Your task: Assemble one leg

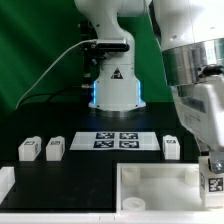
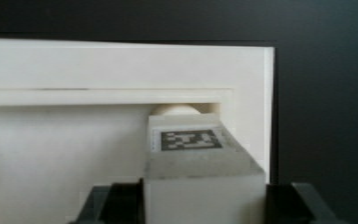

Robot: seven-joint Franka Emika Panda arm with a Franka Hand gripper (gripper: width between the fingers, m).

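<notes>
My gripper (image 2: 202,203) is shut on a leg (image 2: 194,150), a white block with a black-and-white tag, with a dark finger (image 2: 119,205) on each side. The leg's rounded end sits at a corner of the white panel (image 2: 87,75), just inside its raised rim. Whether it touches the panel or enters a hole I cannot tell. In the exterior view the gripper (image 1: 211,168) holds the tagged leg (image 1: 214,184) over the panel's (image 1: 150,187) corner at the exterior view's right. Three more legs stand on the table: two (image 1: 29,149) (image 1: 54,149) at the left, one (image 1: 171,146) behind the panel.
The marker board (image 1: 115,141) lies behind the panel, in front of the robot base (image 1: 112,85). A white bracket-like part (image 1: 5,182) sits at the exterior view's left edge. The table is black.
</notes>
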